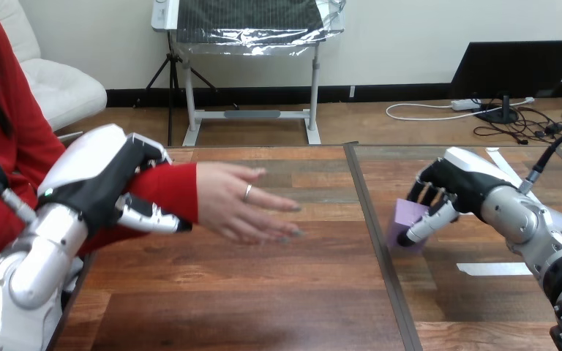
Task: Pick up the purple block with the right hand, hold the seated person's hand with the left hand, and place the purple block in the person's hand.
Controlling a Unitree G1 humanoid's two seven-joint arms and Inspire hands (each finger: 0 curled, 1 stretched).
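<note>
Right hand, right of centre: curled down over purple block, fingers on top, thumb laid across the near face. Looks like a closed grasp. Block at mid-right, just right of the seam in the table; appears to rest on the wood, lift not evident. Well apart from it, at centre-left: person's hand, open, fingers stretched toward the block, above the tabletop. Further left: left hand, wrapped round the red sleeve at the forearm, fingers over the top, thumb underneath. Judging progress: hold on the person looks done, grasp on block done or nearly so. Left to do: lift, carry leftward, set block in the open hand.
</note>
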